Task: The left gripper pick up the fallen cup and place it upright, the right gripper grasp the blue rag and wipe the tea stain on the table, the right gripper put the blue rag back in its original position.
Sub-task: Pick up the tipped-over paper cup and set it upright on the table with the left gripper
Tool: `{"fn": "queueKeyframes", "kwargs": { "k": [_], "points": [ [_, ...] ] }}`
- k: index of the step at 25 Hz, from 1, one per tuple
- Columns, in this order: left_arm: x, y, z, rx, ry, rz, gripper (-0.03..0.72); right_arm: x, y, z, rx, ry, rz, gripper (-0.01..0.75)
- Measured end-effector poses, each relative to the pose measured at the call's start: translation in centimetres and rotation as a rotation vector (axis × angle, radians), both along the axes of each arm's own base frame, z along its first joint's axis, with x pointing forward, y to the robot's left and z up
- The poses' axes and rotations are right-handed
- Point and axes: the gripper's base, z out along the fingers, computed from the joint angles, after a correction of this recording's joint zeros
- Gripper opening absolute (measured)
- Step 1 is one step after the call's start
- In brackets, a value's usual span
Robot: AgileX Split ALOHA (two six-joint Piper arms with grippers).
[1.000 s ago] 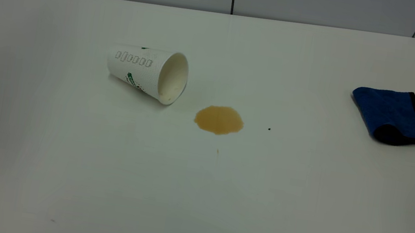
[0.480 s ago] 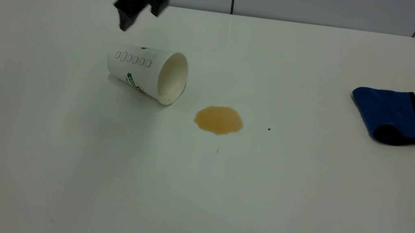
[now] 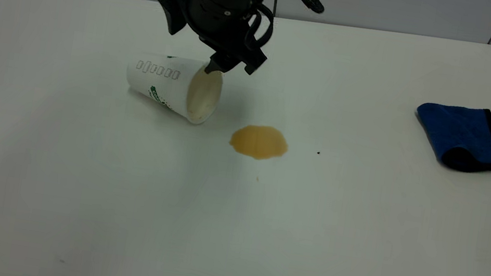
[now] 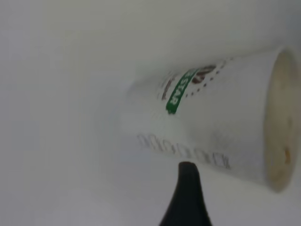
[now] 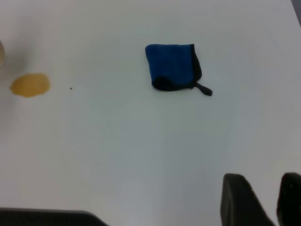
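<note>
The white paper cup (image 3: 164, 81) lies on its side on the table (image 3: 231, 233), its mouth facing the amber tea stain (image 3: 258, 141). My left gripper (image 3: 231, 68) hangs open just above and behind the cup's rim, one fingertip right at the rim's top. In the left wrist view the cup (image 4: 221, 122) fills the frame, with one black finger (image 4: 187, 197) beside its wall. The blue rag (image 3: 462, 134) lies folded at the far right. The right wrist view shows the rag (image 5: 171, 66), the stain (image 5: 30, 85) and my right gripper (image 5: 263, 188), empty, fingers close together, well away from the rag.
A tiny dark speck (image 3: 318, 153) lies right of the stain. The table's back edge (image 3: 388, 31) meets a tiled wall. The right arm does not show in the exterior view.
My left gripper came in from the upper left and moved right and down, from behind the cup's base to over its rim. Cup, stain and rag have not moved.
</note>
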Motion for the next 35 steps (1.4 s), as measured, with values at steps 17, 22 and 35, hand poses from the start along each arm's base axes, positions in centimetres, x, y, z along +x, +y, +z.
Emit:
{"fn": "queueKeyframes", "kwargs": {
  "k": [17, 22, 35],
  "points": [
    [2.3, 0.7, -5.9, 0.24, -0.099, -0.038, 0.572, 0.0, 0.0, 0.0, 0.0, 0.0, 0.0, 0.236],
    [3.2, 2.3, -6.1, 0.251, -0.092, -0.004, 0.422, 0.0, 0.0, 0.0, 0.0, 0.0, 0.0, 0.236],
    [3.7, 3.0, 0.0, 0.333, -0.064, -0.062, 0.006, 0.0, 0.0, 0.0, 0.0, 0.0, 0.0, 0.236]
  ]
}}
